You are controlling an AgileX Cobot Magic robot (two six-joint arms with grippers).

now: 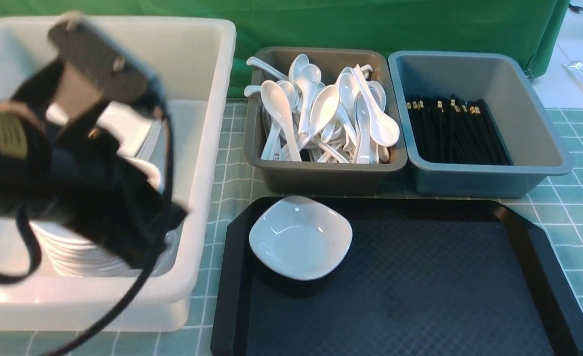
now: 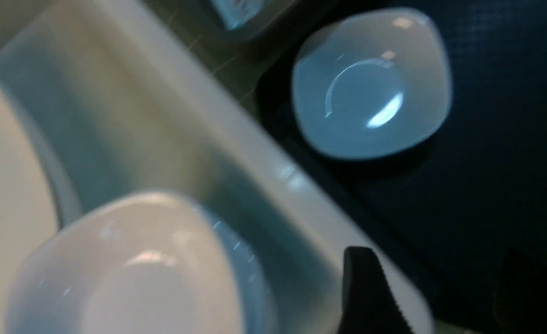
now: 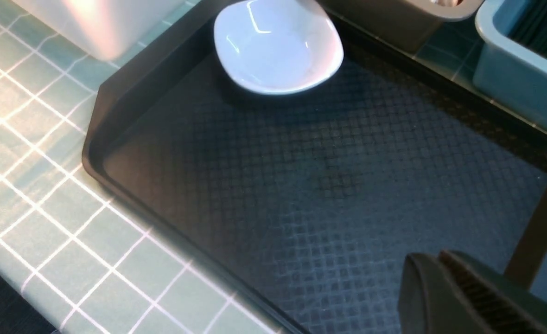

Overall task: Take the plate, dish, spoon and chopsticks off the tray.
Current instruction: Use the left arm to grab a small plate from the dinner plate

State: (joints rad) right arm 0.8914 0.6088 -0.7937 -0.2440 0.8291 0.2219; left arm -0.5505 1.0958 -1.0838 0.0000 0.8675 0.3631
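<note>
Tray: lower centre of the front view, carrying one small white dish in its upper-left corner.

White tub: left of frame, holding stacked plates. The left wrist view shows a second dish in it beside the stack.

Brown tub: upper centre, heaped with spoons.

Blue tub: upper right, chopsticks lying along its floor.

Left gripper: above the white tub's rim next to the tray. Its fingers are parted and grasp nothing.

Right gripper: above the tray's lower-right area, well apart from the dish. Its fingers lie together, empty.
</note>
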